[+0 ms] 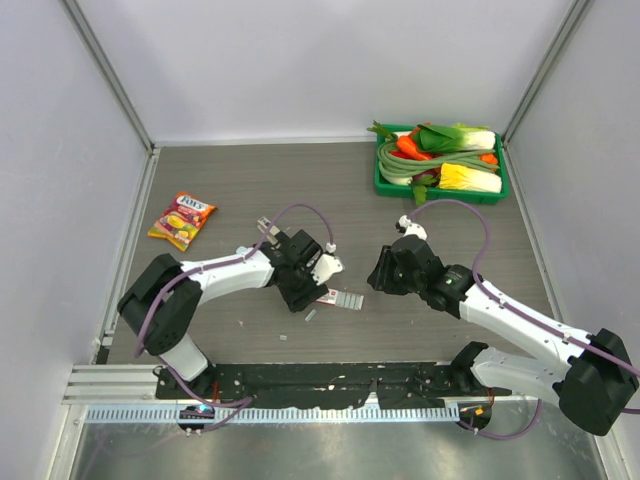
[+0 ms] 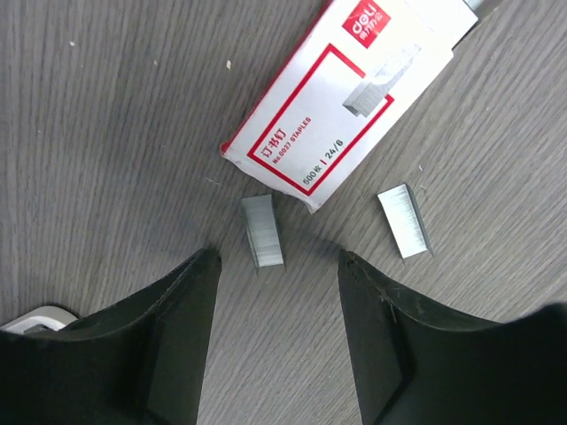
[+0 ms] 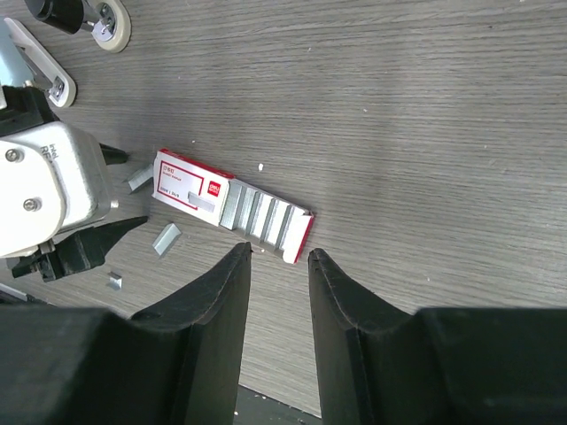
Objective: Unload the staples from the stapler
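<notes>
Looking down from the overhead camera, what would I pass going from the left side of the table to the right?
Candy bag → the left arm's tool → the red-and-white staple box → the green vegetable tray.

Right jaws parted, empty, red-and-white box (image 3: 184, 189) with tray (image 3: 266, 220) slid out just beyond, loose staples (image 3: 166, 239) beside

Pale walls (image 1: 300, 60), grey wood-grain table (image 1: 300, 180)

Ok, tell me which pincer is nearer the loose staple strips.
Left. The left pincer is right at the staple strips, one lying just ahead of its fingertips. The right pincer is beyond the box, at its far end.
</notes>
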Controlling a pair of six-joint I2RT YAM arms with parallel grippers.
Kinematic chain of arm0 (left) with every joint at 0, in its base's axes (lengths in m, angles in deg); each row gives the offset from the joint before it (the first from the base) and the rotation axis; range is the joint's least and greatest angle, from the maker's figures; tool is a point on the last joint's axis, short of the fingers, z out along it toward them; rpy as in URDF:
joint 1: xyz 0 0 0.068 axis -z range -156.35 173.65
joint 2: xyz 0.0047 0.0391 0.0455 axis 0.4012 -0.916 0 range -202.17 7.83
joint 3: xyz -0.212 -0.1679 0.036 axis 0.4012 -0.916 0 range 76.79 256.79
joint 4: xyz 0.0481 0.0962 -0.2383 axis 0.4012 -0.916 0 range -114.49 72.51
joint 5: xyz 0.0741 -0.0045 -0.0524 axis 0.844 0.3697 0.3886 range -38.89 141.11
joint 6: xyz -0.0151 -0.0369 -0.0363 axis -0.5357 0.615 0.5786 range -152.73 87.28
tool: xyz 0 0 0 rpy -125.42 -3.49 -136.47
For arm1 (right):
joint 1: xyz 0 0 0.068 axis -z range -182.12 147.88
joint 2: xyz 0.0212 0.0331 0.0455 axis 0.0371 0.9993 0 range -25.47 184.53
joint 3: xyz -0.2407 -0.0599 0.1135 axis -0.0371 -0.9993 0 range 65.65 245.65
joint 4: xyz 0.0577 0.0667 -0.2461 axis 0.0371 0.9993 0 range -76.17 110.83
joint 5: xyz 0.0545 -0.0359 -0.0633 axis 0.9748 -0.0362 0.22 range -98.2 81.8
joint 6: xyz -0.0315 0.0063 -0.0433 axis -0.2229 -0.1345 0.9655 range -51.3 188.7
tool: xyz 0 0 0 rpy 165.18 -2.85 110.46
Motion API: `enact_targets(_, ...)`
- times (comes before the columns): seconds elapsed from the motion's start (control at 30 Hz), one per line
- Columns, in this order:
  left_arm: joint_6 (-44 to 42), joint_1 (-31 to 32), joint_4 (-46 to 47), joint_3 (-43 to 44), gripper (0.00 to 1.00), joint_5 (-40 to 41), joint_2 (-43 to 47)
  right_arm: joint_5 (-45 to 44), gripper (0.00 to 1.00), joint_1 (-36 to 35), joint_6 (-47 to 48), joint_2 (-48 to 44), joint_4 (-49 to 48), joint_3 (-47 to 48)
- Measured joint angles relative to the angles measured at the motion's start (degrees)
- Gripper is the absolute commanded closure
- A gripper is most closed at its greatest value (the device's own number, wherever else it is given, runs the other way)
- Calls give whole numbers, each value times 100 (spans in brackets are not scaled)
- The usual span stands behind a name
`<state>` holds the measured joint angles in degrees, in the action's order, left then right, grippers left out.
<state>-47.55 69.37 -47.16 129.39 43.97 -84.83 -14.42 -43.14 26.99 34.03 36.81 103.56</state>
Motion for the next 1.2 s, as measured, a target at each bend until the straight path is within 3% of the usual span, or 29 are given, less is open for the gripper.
enact_targets(0.27,-2,0,24,299,48,26,-284,17,62,0,2,0,-26,0)
enact_targets(0.77,-50,-4,127,428,80,55,-420,37,63,0,92,63,-28,0)
enact_targets(1.03,-59,-2,35,461,87,59,-415,44,63,0,109,63,-31,0)
enact_targets(1.2,-48,-85,-702,691,90,66,-15,188,54,0,162,63,-181,0)
